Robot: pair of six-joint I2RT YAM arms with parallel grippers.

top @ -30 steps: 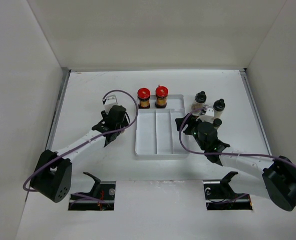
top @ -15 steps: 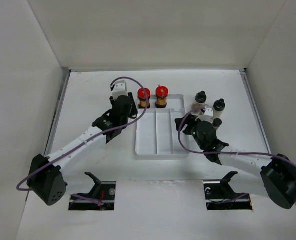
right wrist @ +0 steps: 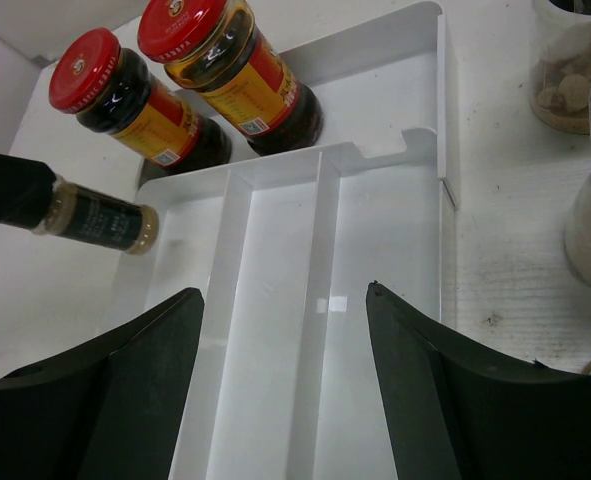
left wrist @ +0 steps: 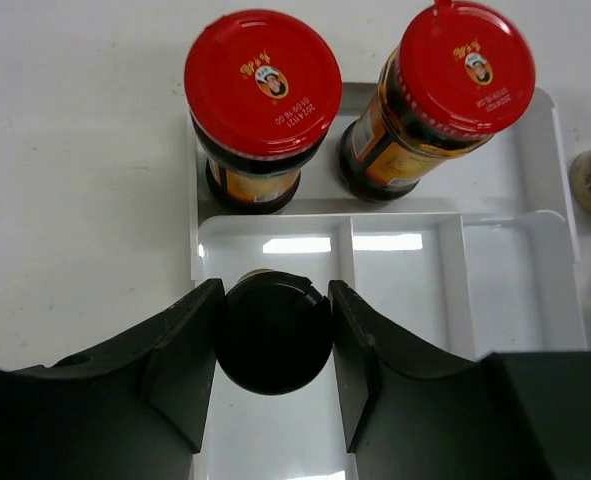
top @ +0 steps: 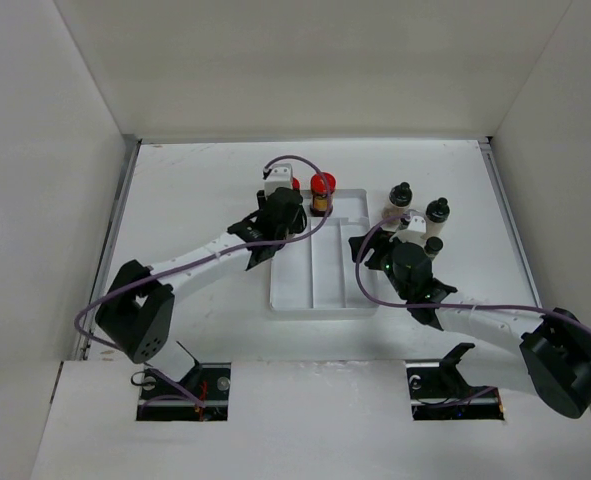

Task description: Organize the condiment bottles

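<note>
**Shaker carried over to the tray's left channel**

A black-capped shaker [left wrist: 273, 340] is pinched at its cap between the fingers of the left gripper [left wrist: 275, 302]. It hangs over the far end of the left channel of the white tray [top: 325, 285]. A second ago this arm was well left of the tray; it has since swung in over the tray's far-left corner (its wrist now partly hides one red cap from above). The two red-capped jars [left wrist: 263, 82] [left wrist: 467, 65] stand side by side at the tray's far end, unmoved. The right gripper [right wrist: 283, 300] sits at the tray's right edge as before, jaws spread with nothing between them. Four more shakers [top: 401, 195] [top: 438, 210] [top: 434, 245] stay clustered just right of the tray's far-right corner.
</note>
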